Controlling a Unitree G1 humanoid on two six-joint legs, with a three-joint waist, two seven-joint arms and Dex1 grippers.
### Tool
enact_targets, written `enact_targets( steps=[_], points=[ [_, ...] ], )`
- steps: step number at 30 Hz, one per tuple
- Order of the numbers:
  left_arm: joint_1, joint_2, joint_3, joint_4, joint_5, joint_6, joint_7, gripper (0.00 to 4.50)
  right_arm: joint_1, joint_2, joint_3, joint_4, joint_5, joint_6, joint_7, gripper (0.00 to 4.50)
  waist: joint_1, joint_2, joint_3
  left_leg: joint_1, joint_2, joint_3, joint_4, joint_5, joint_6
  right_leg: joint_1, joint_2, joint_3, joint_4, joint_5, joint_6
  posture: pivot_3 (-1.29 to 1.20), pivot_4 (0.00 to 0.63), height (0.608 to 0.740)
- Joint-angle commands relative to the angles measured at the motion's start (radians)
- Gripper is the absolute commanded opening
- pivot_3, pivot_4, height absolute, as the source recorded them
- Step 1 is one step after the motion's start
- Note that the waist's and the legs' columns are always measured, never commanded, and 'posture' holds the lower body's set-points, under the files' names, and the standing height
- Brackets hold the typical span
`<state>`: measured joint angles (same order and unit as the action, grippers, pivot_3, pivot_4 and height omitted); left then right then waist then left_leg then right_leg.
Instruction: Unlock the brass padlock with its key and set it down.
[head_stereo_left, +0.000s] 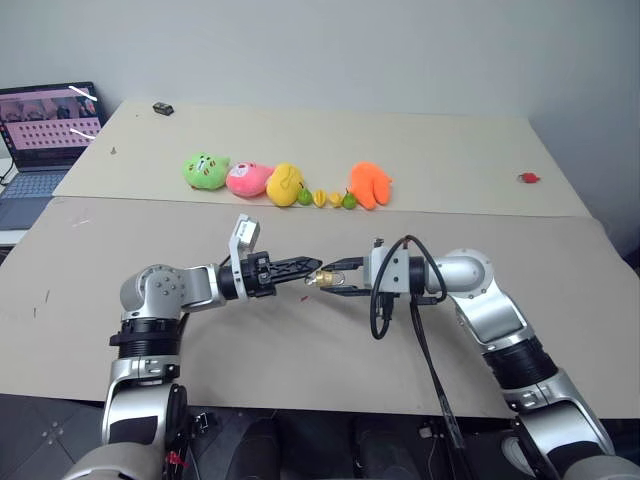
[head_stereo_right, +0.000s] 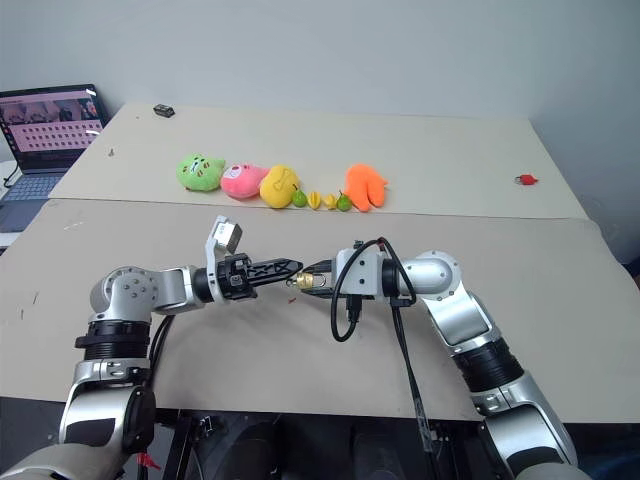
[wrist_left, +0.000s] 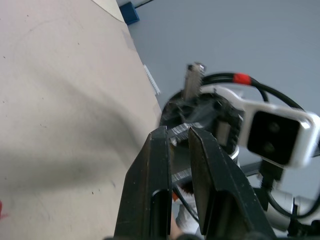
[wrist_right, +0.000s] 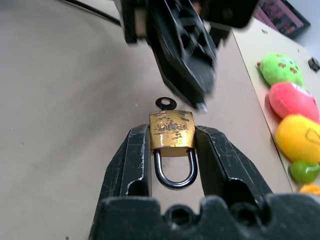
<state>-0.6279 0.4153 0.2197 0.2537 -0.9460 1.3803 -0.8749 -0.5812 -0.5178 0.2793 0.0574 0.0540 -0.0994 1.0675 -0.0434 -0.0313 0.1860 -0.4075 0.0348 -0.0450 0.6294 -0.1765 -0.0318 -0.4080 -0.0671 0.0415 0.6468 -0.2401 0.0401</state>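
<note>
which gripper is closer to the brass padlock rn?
Right. The right gripper clamps the brass padlock between its fingers, shackle toward the wrist. The left gripper hangs just past it, at the key.

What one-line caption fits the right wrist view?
Right gripper clamps the small brass padlock, black-headed key in its base, left gripper just above.

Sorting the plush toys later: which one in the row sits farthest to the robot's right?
The orange plush. It ends the row on the robot's right, past the small fruits; the green plush, pink plush and yellow plush lie further left.
</note>
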Motion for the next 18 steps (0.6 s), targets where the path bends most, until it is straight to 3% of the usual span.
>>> enact_targets(
  steps=[1,18],
  points=[
    [0.008,0.035,0.045,0.000,-0.036,0.022,-0.020,0.68,-0.047,-0.025,-0.048,0.044,0.022,-0.060,0.018,0.90,0.001,0.000,0.000,0.000,0.000,0.000,0.000,0.000,0.000,0.000,0.000,0.000,0.000,0.000,0.000,0.00,0.150,0.722],
    [-0.010,0.010,0.082,0.016,-0.056,0.030,0.000,0.68,-0.084,-0.014,-0.056,-0.003,0.080,-0.047,0.059,0.90,0.001,0.000,0.000,0.000,0.000,0.000,0.000,0.000,0.000,0.000,0.000,0.000,0.000,0.000,0.000,0.00,0.150,0.722]
  ],
)
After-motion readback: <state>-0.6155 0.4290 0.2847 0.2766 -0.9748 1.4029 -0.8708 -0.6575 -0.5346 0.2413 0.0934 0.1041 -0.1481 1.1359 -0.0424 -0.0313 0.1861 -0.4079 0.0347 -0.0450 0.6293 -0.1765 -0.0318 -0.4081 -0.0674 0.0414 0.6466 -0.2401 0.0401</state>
